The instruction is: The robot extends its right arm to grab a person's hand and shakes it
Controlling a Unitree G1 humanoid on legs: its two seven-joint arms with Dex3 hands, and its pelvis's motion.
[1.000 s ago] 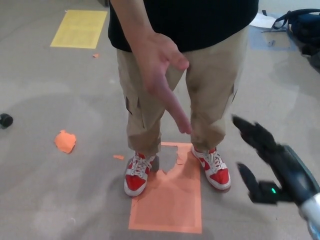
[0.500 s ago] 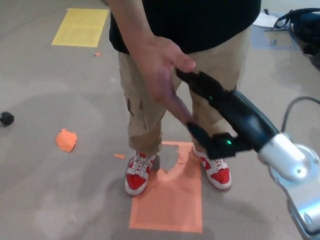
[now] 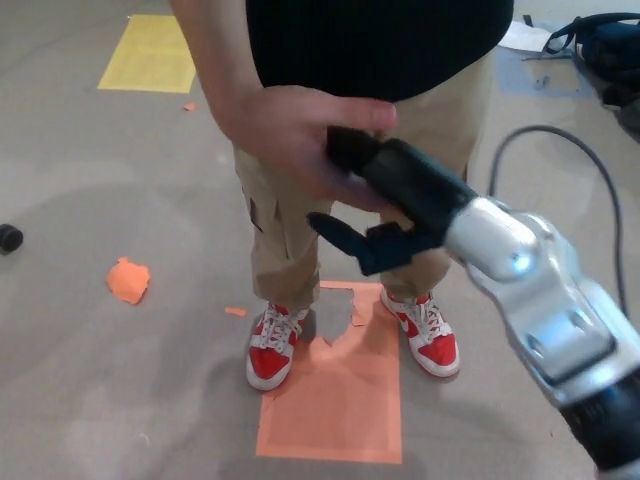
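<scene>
A person in a black shirt and tan trousers stands right in front of me. The person's hand (image 3: 285, 135) is held out at waist height, its thumb lying over my black fingers (image 3: 395, 165). My right hand (image 3: 385, 200) reaches in from the lower right on a silver forearm (image 3: 520, 265) and is clasped with that hand. My black thumb (image 3: 340, 233) curls beneath the person's palm. The person's fingers are mostly hidden behind my hand. My left hand does not show.
The person's red and white shoes (image 3: 270, 350) stand at the top of an orange floor sheet (image 3: 335, 405). An orange scrap (image 3: 128, 280) and a small black object (image 3: 8, 238) lie at left. A yellow sheet (image 3: 150, 55) is far left, a dark bag (image 3: 600, 45) far right.
My right arm has swung up and left from the lower right to meet the person's hand. That hand, already held out at waist height, closed over my fingers.
</scene>
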